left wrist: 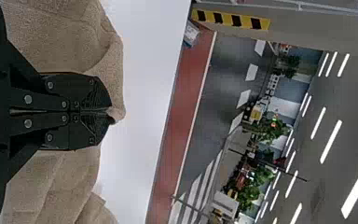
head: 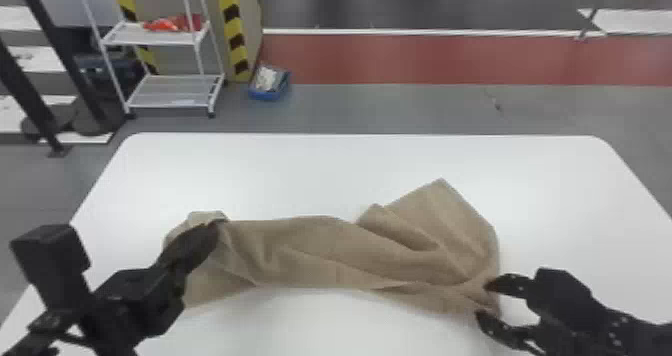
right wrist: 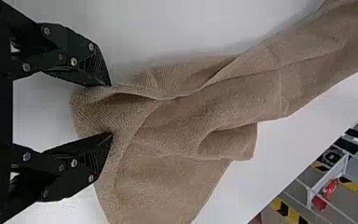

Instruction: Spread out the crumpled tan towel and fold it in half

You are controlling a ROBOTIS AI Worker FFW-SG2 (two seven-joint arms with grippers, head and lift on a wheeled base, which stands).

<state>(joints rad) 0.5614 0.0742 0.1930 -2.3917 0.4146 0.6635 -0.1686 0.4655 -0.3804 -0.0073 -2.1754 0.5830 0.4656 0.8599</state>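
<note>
one pinch, left end effector (head: 217, 224) clamping tan towel (head: 320, 252) on the table (head: 300, 170); right end effector (head: 482, 300) spread at its bunched end! light, soft, floppy by the look, so corners are the grip!

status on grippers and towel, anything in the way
Left gripper shut on left end of towel. Right gripper open at its right end. Towel bunched, own folds in the way.

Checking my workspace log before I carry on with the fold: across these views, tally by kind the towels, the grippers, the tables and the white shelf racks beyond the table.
Towel: 1, the tan towel
Grippers: 2, the left gripper and the right gripper
Table: 1, the white table
Shelf rack: 1, the white rack
Total: 5
</note>
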